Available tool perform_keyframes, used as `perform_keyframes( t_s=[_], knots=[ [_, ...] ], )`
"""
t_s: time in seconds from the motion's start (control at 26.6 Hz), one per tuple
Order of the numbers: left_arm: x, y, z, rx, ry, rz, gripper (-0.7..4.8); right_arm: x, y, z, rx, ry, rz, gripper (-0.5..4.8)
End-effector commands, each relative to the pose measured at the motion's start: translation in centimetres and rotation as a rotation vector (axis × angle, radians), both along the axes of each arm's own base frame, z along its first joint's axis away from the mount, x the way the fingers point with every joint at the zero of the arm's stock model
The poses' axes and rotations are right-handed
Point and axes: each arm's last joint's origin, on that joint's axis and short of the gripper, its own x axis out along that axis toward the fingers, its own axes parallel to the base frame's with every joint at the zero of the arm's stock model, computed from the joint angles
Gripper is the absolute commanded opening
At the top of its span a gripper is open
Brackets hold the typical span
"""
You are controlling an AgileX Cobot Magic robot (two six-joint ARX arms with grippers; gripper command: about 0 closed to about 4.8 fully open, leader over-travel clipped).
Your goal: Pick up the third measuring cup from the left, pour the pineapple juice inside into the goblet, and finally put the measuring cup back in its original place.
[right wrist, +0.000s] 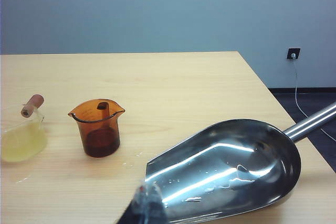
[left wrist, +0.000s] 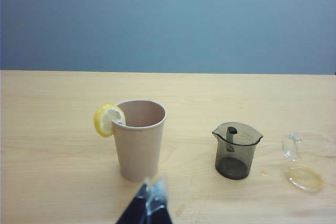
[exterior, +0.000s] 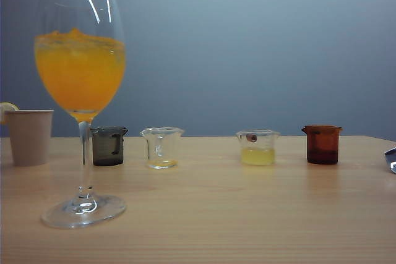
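Observation:
The third measuring cup (exterior: 257, 148) is a squat clear cup with a reddish-brown stub handle at its rim, standing third in the row at mid table. Pale yellow pineapple juice (exterior: 257, 156) fills its lower part. In the right wrist view the same cup (right wrist: 21, 135) sits at the picture's edge, well ahead of my right gripper (right wrist: 144, 195), which is shut and empty. The goblet (exterior: 74, 10) stands tall at the front left, holding a cloudy orange drink. My left gripper (left wrist: 149, 192) is shut on nothing, just short of a paper cup. Neither gripper shows in the exterior view.
A beige paper cup (left wrist: 139, 140) carries a lemon slice (left wrist: 108, 120) on its rim. A smoky grey cup (left wrist: 236, 150) and a clear cup (left wrist: 307, 161) come first in the row, and an amber cup (right wrist: 98, 127) ends it. A steel scoop (right wrist: 231, 166) lies by the right gripper.

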Motion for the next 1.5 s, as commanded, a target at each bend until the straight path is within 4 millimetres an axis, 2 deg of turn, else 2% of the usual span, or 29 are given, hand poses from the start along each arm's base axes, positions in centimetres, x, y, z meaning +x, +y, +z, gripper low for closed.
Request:
perform_keyframes(
  t_s=[0.04,0.34,0.49,0.68,0.83,0.94,1.24,1.5],
  knots=[
    [0.0,0.0,0.2,0.0,-0.013,0.001,-0.05,0.0,0.0,0.0,0.005,-0.009,0.003,-0.05],
    [0.0,0.0,0.3,-0.003,-0.019,0.001,-0.05,0.0,0.0,0.2,0.006,-0.016,0.004,-0.05],
    [-0.3,0.1,1.5,-0.055,-0.06,0.035,-0.05,-0.3,0.0,1.8,0.01,-0.064,0.004,-0.05],
    [-1.0,0.3,4.2,-0.107,-0.114,0.063,-0.05,-1.1,-0.1,4.8,0.016,-0.146,-0.005,-0.05],
    [-1.6,0.1,8.4,-0.097,-0.143,-0.022,-0.05,-1.5,-0.1,8.2,0.019,-0.186,-0.008,-0.05],
    [-1.4,-0.1,10.2,-0.087,-0.139,-0.087,-0.05,-1.2,-0.1,9.6,0.019,-0.18,-0.007,-0.05],
    [0.2,-0.7,14.2,-0.063,-0.103,-0.257,-0.05,0.5,0.2,12.4,0.013,-0.128,0.036,-0.05],
    [1.6,-1.2,16.8,-0.06,0.034,-0.361,-0.05,2.2,0.8,13.6,0.012,-0.085,0.077,-0.05]
  ],
)
